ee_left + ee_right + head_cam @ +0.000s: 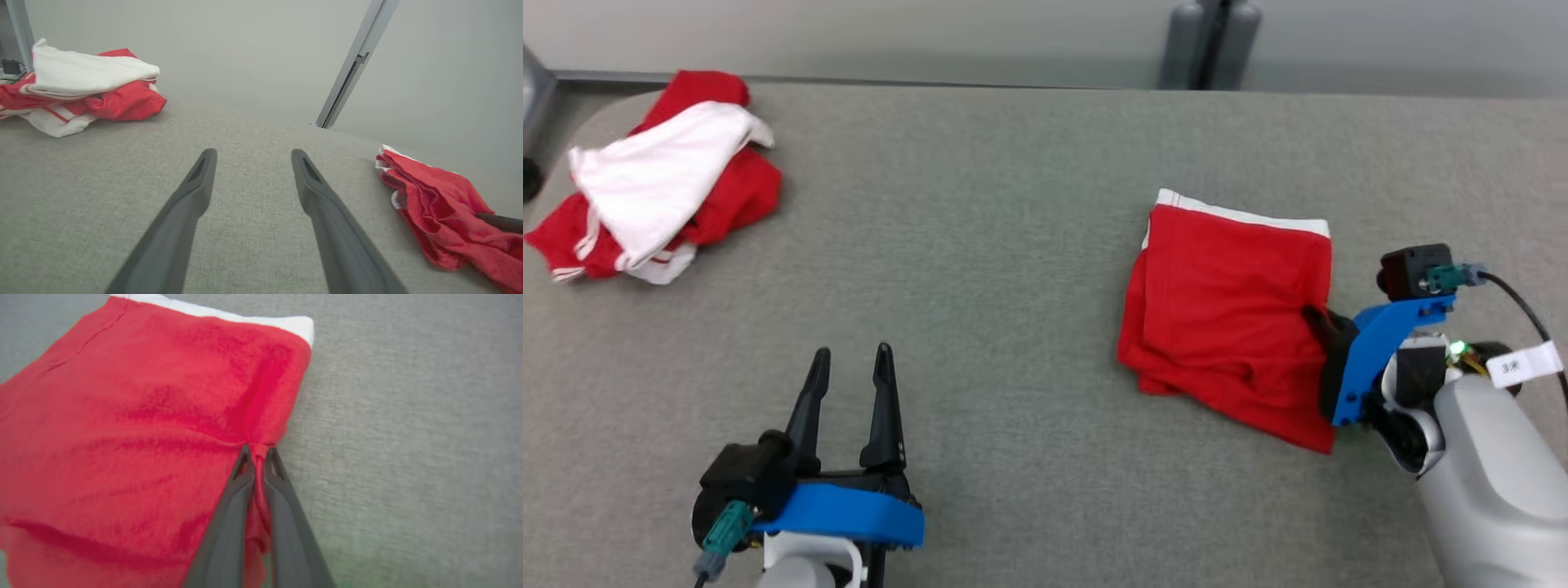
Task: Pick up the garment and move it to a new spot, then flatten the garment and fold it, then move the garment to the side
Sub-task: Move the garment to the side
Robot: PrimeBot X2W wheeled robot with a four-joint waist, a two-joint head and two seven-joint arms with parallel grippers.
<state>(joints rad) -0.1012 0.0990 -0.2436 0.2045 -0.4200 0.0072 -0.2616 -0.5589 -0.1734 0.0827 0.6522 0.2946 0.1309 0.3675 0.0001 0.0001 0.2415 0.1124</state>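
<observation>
Head view: the folded red garment [1225, 310] lies on the right of the grey table [1013, 245], with the right gripper [1319, 327] at its edge. The left gripper [852, 351] rests apart from it. Left wrist view: its fingers are spread wide, holding nothing. Right wrist view: the jaws are pinched tight on a tuck of cloth that looks soft, light and limp. A hold through every layer would likely keep the fold.

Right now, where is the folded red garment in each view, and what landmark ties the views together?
Head view: folded red garment, right of centre on the grey surface.
Left wrist view: at the lower right edge.
Right wrist view: across the left and centre, its edge pinched by the right gripper.
Shared landmark: its white band.
</observation>
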